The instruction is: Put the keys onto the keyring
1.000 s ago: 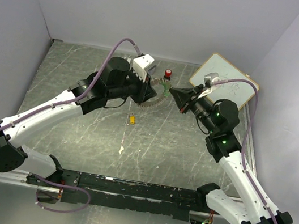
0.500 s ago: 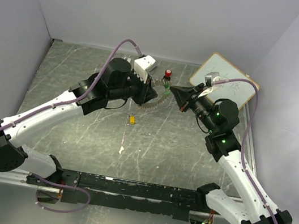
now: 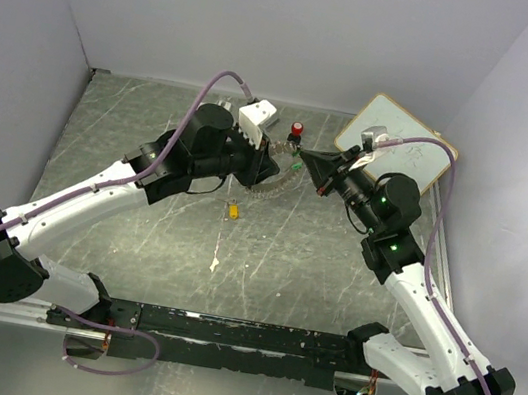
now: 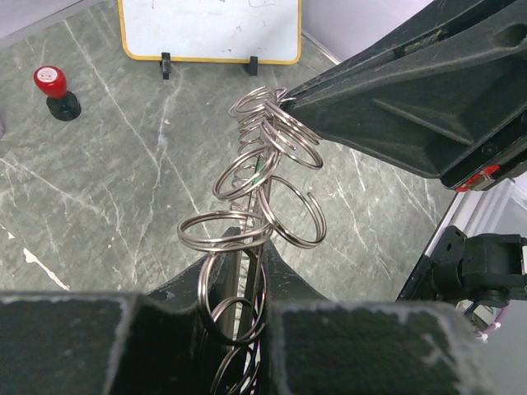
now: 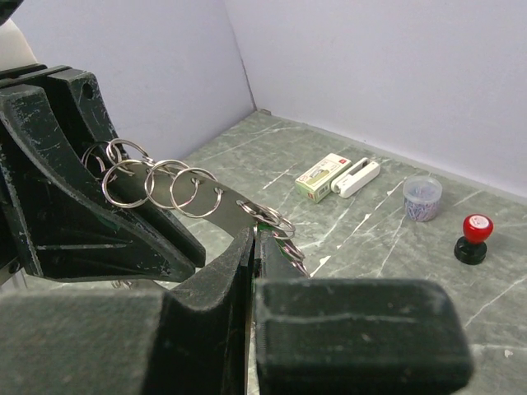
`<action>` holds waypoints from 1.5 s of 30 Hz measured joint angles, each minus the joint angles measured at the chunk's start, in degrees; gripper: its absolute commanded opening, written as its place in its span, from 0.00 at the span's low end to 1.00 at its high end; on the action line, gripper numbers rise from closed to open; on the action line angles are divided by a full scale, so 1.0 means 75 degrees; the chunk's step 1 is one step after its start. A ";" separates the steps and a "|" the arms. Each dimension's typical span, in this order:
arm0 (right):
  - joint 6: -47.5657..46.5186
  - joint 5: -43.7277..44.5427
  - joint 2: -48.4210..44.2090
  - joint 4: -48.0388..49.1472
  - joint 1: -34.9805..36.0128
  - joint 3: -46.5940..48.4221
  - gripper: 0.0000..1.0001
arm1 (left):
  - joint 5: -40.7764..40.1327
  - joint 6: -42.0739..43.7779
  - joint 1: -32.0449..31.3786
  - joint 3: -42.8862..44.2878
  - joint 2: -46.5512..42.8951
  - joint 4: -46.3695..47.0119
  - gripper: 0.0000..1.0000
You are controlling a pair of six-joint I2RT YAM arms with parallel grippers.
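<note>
My left gripper [image 3: 265, 165] is shut on the keyring [image 3: 269, 182], a silvery band hung with several split rings; in the left wrist view the keyring [image 4: 257, 185] rises out of the gripper [image 4: 247, 270]. My right gripper [image 3: 307, 161] is shut on the green key [image 3: 294, 165] and holds it against the keyring's end. In the right wrist view only green slivers of the key [image 5: 276, 233] show at the gripper [image 5: 257, 240], touching the keyring [image 5: 193, 194]. The yellow-orange key [image 3: 232, 211] lies on the table below the left gripper.
A red-capped black knob [image 3: 297, 130] stands just behind the grippers. A small whiteboard [image 3: 401, 139] leans at the back right. The right wrist view shows a green box [image 5: 321, 178], a white stapler [image 5: 356, 177] and a cup of clips [image 5: 422, 197] on the table.
The left gripper with the keyring has shifted slightly right and to the front. The right gripper has moved very slightly to the left, and the green key is still at the keyring's end.
</note>
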 measured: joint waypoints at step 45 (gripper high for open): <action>-0.0364 0.0889 -0.0058 -0.1775 0.0055 0.1244 0.00 | -0.0449 0.0318 -0.0146 -0.0848 -0.0539 0.0629 0.07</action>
